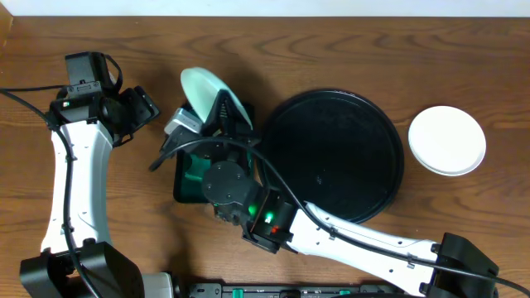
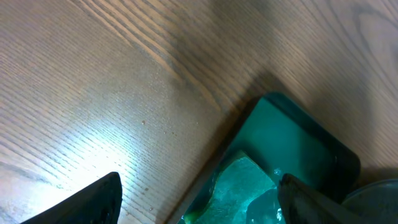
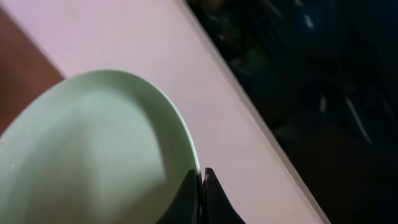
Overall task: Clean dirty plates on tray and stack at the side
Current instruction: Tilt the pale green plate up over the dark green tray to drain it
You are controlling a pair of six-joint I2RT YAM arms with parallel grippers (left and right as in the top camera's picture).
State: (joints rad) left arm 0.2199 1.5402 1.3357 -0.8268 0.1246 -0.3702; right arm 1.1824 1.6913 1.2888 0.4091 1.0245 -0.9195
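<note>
My right gripper [image 1: 225, 112] is shut on the rim of a pale aqua plate [image 1: 209, 89] and holds it tilted on edge above the far end of a dark green rectangular tray [image 1: 184, 178]. In the right wrist view the two fingertips [image 3: 200, 179] pinch the plate [image 3: 93, 143] at its edge. The black round tray [image 1: 335, 153] lies to the right with nothing on it. Beyond its right rim, a white plate lies on the table. My left gripper [image 1: 142, 108] hovers open, left of the held plate, near the green tray's corner [image 2: 298, 134].
Inside the green tray lies a pale green, wet-looking lump [image 2: 239, 183], between and below my left fingers [image 2: 93, 199]. My right arm [image 1: 348, 236] stretches from the bottom right across the table's front. The left arm [image 1: 70, 182] runs along the left side.
</note>
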